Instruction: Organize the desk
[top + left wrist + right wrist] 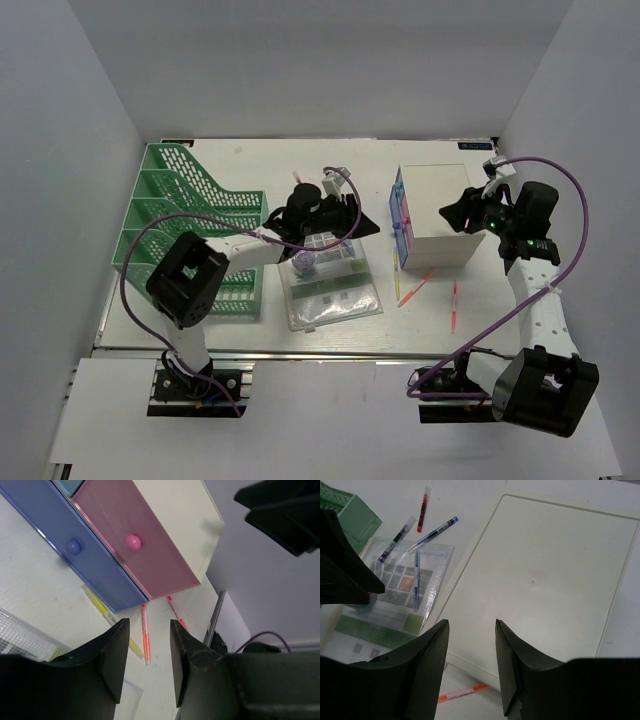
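Hands: left hand (147, 630) released, fingers parted with nothing between them. It hovers left of the drawer box (435, 215), facing its pink and blue fronts, above a clear document sleeve (330, 295). Right hand (470, 630) likewise released and empty, hanging over the box's top. Counter (250, 160) carries the box right of centre. An orange pen (418, 288) lies just in front of the box. Green file rack (190, 220) stands well to its left.

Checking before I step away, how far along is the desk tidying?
Nothing looks put away yet. The left claw and right claw are open and empty. Pens lie loose by the drawer box, more on the clear folder, which lies flat outside the green rack.
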Available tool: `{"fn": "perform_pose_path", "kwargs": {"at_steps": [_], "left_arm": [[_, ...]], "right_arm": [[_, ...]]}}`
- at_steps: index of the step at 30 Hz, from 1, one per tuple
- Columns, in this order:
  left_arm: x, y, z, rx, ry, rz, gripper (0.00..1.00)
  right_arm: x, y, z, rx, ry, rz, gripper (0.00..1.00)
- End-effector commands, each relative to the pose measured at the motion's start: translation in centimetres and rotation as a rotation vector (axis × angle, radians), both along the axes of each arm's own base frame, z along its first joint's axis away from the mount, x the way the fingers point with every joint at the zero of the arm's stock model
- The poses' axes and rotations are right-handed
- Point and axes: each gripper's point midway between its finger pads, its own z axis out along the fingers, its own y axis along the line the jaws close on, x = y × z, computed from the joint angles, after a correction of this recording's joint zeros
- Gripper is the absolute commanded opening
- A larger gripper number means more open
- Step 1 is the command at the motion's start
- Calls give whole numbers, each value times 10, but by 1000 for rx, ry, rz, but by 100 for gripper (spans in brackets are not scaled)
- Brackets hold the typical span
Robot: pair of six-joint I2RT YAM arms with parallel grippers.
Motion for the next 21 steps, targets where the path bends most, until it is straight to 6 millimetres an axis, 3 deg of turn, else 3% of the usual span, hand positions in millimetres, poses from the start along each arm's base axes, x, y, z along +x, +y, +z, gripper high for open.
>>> {"fn": "perform_pose_path", "kwargs": {"at_steps": [1, 8, 21], "left_arm": [[16, -16, 29, -106, 3, 66, 47], [21, -35, 19, -100, 55, 120, 61], [41, -43, 10, -138, 154, 232, 60]], "right_arm": [[4, 3, 8, 13, -36, 15, 48], [6, -2, 2, -4, -29, -17, 46], [4, 4, 0, -3, -39, 19, 45]]}}
